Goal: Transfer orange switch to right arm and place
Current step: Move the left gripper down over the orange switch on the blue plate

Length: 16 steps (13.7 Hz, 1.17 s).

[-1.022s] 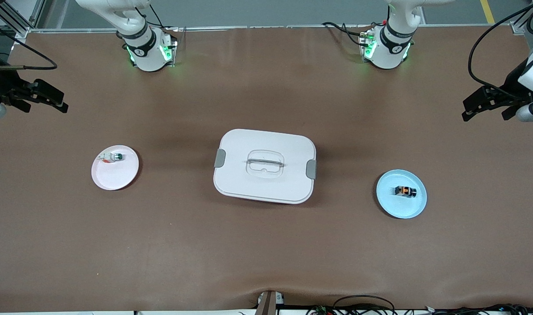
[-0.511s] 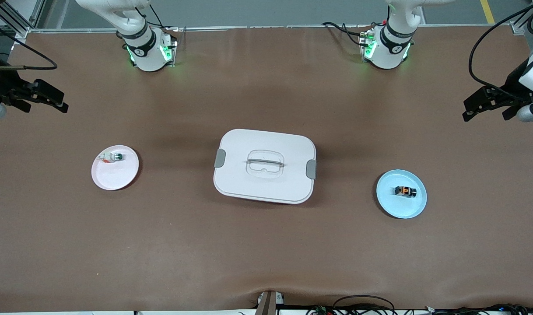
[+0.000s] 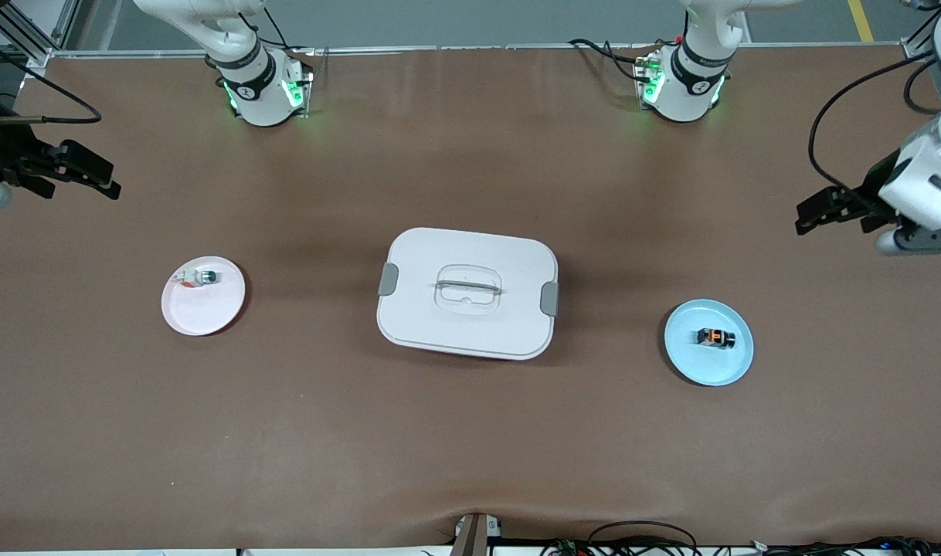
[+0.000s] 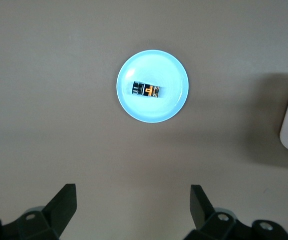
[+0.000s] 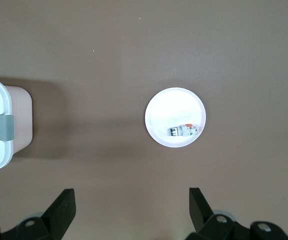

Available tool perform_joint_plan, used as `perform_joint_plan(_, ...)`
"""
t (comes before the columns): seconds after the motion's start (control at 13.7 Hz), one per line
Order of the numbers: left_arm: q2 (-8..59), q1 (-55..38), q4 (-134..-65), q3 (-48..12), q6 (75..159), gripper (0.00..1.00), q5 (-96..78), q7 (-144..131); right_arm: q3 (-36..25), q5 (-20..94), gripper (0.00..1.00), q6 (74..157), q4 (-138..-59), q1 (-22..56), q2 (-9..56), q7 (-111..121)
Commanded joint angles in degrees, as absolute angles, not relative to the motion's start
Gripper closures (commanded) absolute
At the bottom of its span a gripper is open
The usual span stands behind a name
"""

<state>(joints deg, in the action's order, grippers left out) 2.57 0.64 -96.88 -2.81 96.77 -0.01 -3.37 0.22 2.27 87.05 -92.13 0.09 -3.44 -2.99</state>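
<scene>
While the switch [image 3: 715, 337] is lying on the blue plate [image 3: 691, 361] toward the left arm's end of the desk [image 3: 470, 432], we are seeing nothing touching it. We are seeing the left pincer [image 3: 835, 211] hanging in the air over bare desk at that same end, its fingers [image 4: 63, 202] spread wide and holding nothing. We are seeing the right pincer [image 3: 75, 176] hanging over the desk's edge at the right arm's end, also spread wide and empty; that arm is waiting. A white lidded box [image 3: 467, 293] is sitting mid-desk between the two plates. On the pink plate [image 3: 203, 313], toward the right arm's end, a small white, green and red piece [image 3: 198, 278] is lying.
</scene>
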Motion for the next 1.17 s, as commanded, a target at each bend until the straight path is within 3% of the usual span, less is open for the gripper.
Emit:
perform_joint_plan(0.0,5.26,0.88,-96.42,-2.72,98.78,0.0,-0.79,-2.37,0.97,3.25,0.0,86.57,-92.81,-1.58,-4.57,-3.6)
perform_joint_plan(1.09,23.19,0.44,-99.4,-3.08,116.7,0.0,3.16,3.77,0.97,3.16,0.0,87.19,-92.02,-1.5,-4.22,-3.6)
